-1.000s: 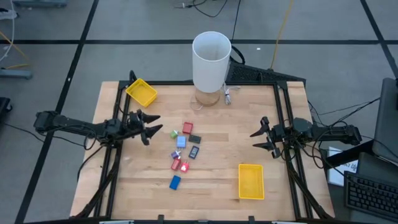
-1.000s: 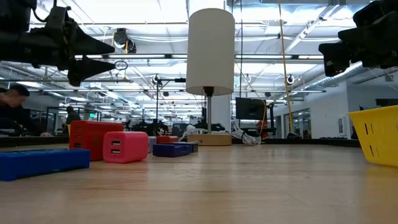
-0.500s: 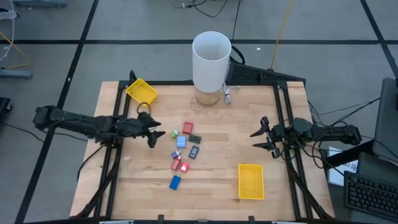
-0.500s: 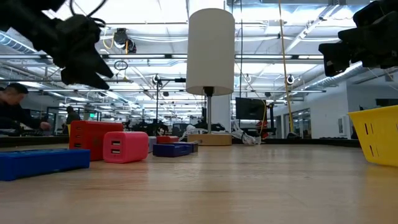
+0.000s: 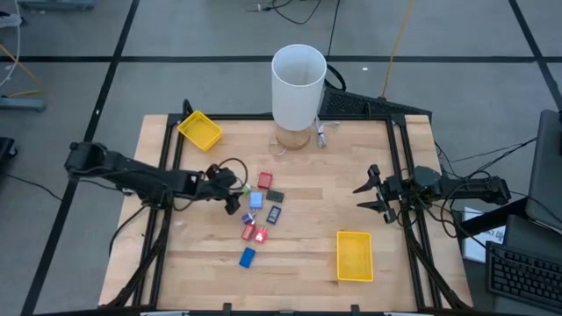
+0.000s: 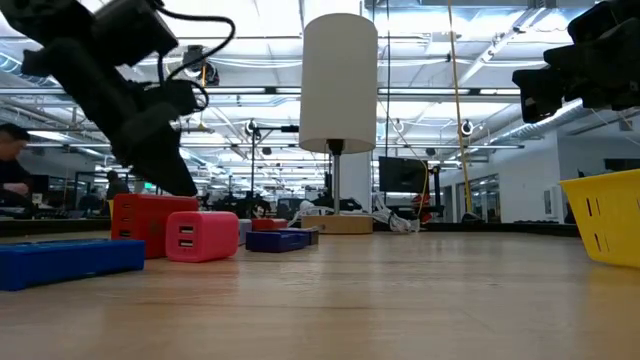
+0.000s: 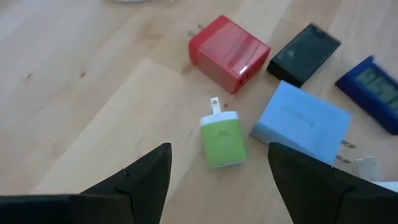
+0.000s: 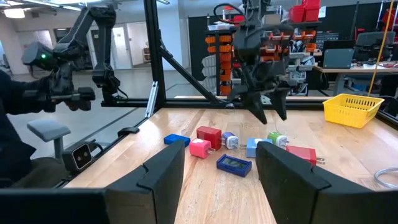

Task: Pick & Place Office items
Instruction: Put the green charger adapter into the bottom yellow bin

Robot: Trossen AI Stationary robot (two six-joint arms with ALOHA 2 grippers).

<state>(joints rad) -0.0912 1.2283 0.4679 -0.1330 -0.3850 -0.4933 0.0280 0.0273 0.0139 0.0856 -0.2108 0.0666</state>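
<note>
From above, the left gripper [image 5: 235, 195] hovers beside the small green plug block [image 5: 246, 188], among the office items mid-table. Its wrist view shows fingers spread wide, empty, straddling that green block [image 7: 222, 138]. The right gripper [image 5: 367, 195] waits apart, half-open, empty.

Wooden table [image 5: 299, 254]: office items [image 5: 257, 212], trays [image 5: 354, 255], cylinder [image 5: 298, 86]

Small colourful office items [image 5: 256, 213] (clustered) mid-table
</note>
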